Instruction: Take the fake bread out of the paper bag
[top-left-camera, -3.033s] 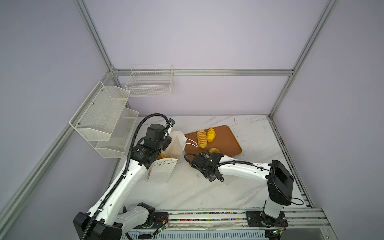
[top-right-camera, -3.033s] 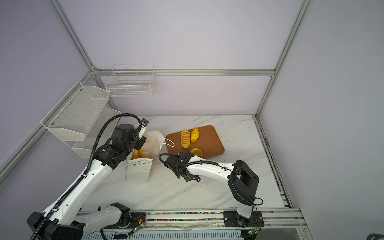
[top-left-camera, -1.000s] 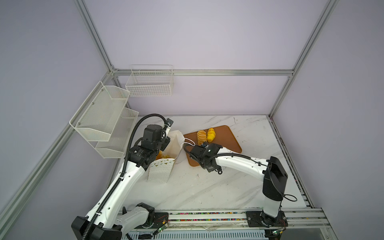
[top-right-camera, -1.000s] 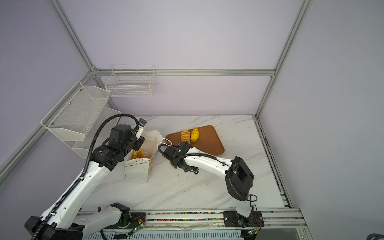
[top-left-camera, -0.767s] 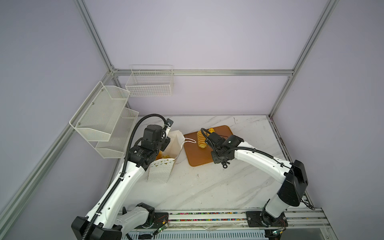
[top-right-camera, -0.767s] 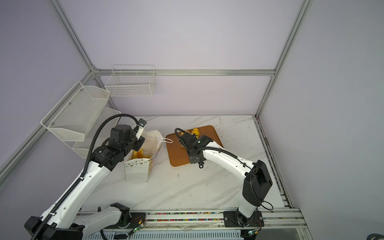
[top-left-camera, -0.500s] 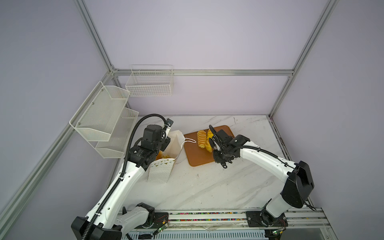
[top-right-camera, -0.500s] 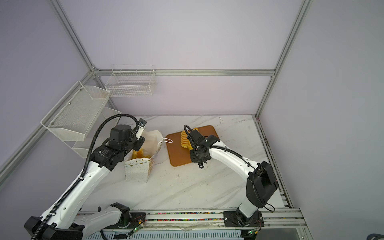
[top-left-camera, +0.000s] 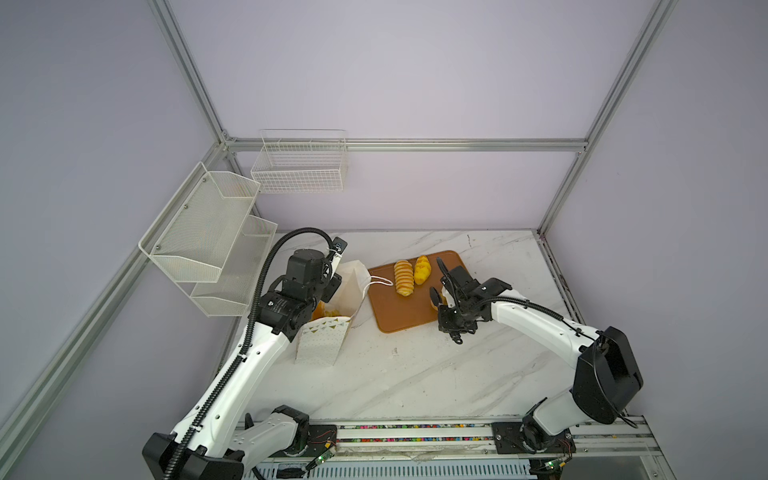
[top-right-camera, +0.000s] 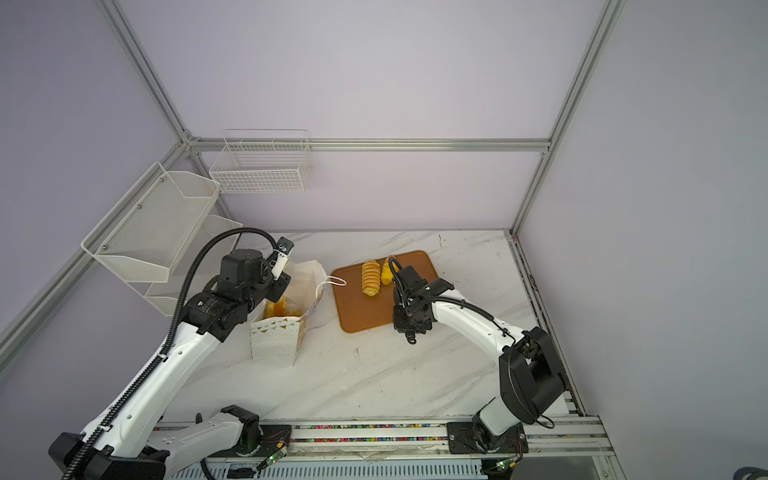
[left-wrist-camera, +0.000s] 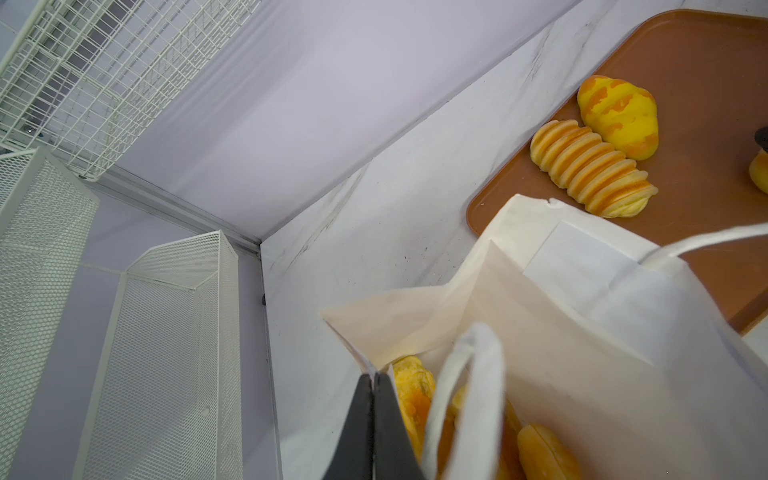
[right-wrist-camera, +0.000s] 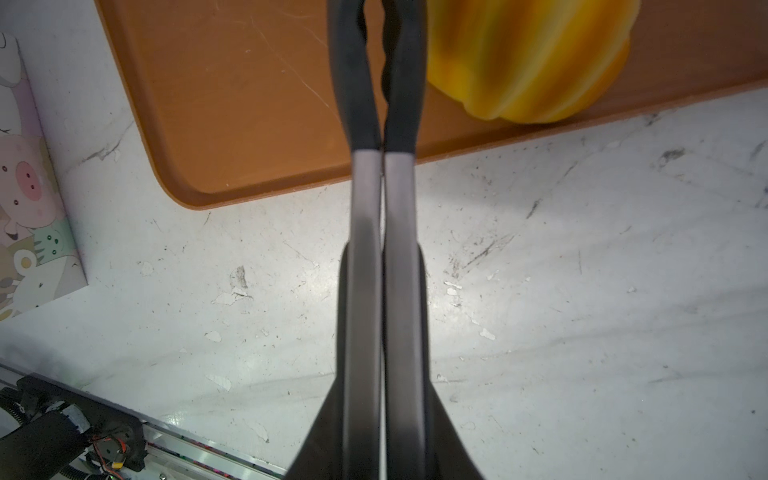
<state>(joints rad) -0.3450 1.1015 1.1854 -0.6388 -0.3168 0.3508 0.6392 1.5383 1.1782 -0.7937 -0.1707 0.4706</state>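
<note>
The white paper bag (top-left-camera: 322, 340) (top-right-camera: 276, 338) stands open at the left of the marble table. My left gripper (left-wrist-camera: 374, 378) (top-left-camera: 332, 289) is shut on the bag's back rim. Fake bread (left-wrist-camera: 411, 390) (top-left-camera: 328, 311) lies inside the bag. On the orange-brown tray (top-left-camera: 399, 316) (right-wrist-camera: 232, 104) lie a ridged roll (top-left-camera: 404, 277) (left-wrist-camera: 594, 174) and a yellow bun (top-left-camera: 422, 269) (left-wrist-camera: 619, 116). A third yellow piece (right-wrist-camera: 528, 58) sits near the tray's front edge. My right gripper (right-wrist-camera: 374, 6) (top-left-camera: 434, 296) holds a pair of tongs, shut and empty. It hangs over the tray right beside that piece.
Two white mesh shelves (top-left-camera: 208, 241) and a wire basket (top-left-camera: 301, 166) hang on the walls at the back left. A metal rail (top-left-camera: 415, 430) runs along the table's front edge. The bag's cord handle (top-left-camera: 380, 282) droops onto the tray's left edge.
My right arm has turned its gripper and shifted it a little over the tray, jaws closing further. The left gripper and the bag have stayed put.
</note>
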